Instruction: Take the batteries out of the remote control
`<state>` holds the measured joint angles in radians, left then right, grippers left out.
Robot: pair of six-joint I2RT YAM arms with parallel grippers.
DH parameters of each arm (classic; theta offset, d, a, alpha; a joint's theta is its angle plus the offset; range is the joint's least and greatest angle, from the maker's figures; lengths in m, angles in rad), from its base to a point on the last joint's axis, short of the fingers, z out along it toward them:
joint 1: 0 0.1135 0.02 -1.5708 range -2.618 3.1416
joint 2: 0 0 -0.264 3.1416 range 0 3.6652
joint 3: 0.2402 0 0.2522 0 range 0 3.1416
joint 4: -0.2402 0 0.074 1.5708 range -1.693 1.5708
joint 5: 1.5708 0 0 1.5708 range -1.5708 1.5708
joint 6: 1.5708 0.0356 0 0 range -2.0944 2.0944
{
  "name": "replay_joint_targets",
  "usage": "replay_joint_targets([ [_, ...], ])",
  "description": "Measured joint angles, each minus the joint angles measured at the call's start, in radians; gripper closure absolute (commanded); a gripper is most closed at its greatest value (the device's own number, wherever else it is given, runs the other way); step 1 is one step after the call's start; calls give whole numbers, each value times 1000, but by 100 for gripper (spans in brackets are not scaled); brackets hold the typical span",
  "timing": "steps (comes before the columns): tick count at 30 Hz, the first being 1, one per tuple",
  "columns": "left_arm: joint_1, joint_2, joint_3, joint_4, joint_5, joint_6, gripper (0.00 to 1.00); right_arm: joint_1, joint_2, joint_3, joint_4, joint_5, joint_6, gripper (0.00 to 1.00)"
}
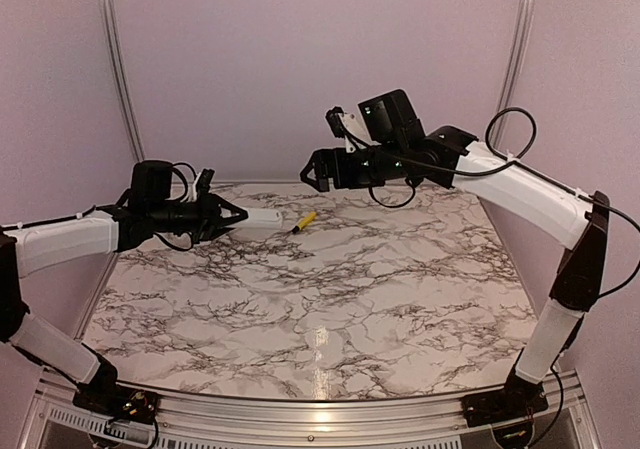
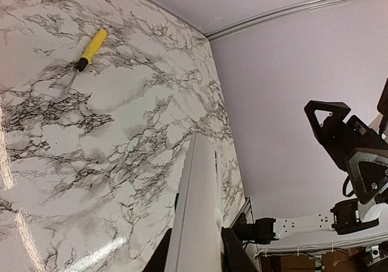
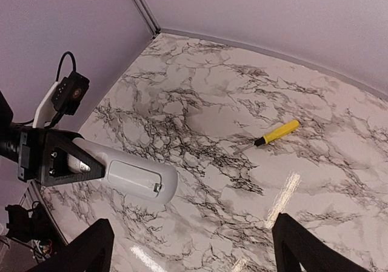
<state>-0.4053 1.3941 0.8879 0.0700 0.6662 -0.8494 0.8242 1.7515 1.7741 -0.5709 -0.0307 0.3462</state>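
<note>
My left gripper is shut on one end of the white remote control and holds it in the air above the far left of the table, pointing right. In the left wrist view the remote control rises between the two dark fingers. The right wrist view shows the remote control from its back face. Its battery cover is closed and has a small latch at the end. The batteries are hidden. My right gripper hangs open, higher up and to the right of the remote, touching nothing.
A yellow-handled screwdriver lies on the marble table just right of the remote's free end, also visible as the screwdriver in the right wrist view. Lilac walls with metal rails close the table's back and sides.
</note>
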Motion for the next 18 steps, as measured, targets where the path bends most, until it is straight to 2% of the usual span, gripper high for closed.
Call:
replay_joint_targets([
  [7,-11,68,3,106,65,-88,100,-95,-55,-47,-7,-98,129,11],
  [13,-61,133,3,193,90,-156,100,-126,-121,-82,-3,-184,223,11],
  [18,-98,178,-4,381,99,-278,100,-134,-134,-107,17,-262,299,13],
])
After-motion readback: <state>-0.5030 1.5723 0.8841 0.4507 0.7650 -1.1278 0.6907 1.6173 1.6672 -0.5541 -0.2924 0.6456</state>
